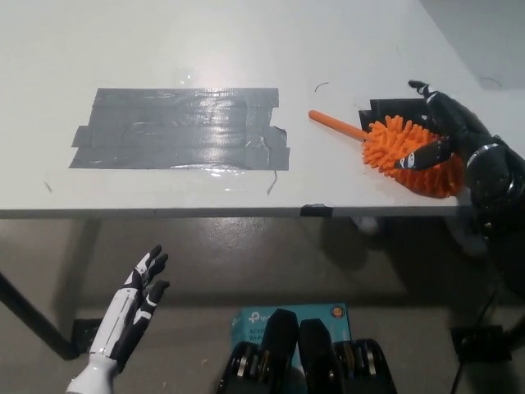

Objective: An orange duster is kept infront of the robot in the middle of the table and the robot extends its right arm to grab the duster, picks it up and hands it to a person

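The orange duster (402, 148) lies on the white table (246, 41) at the right, its thin orange handle pointing up-left and its fluffy head partly over black tape. My black right hand (447, 135) is moving over the right side of the fluffy head, with its fingers spread around it and not closed. My white left hand (131, 308) hangs open below the table's front edge at the lower left.
A large patch of grey tape (180, 129) covers the table's middle-left. A black tape patch (398, 107) lies under the duster head. The table's front edge (246, 212) runs across the picture; below it is floor and a teal box (291, 316).
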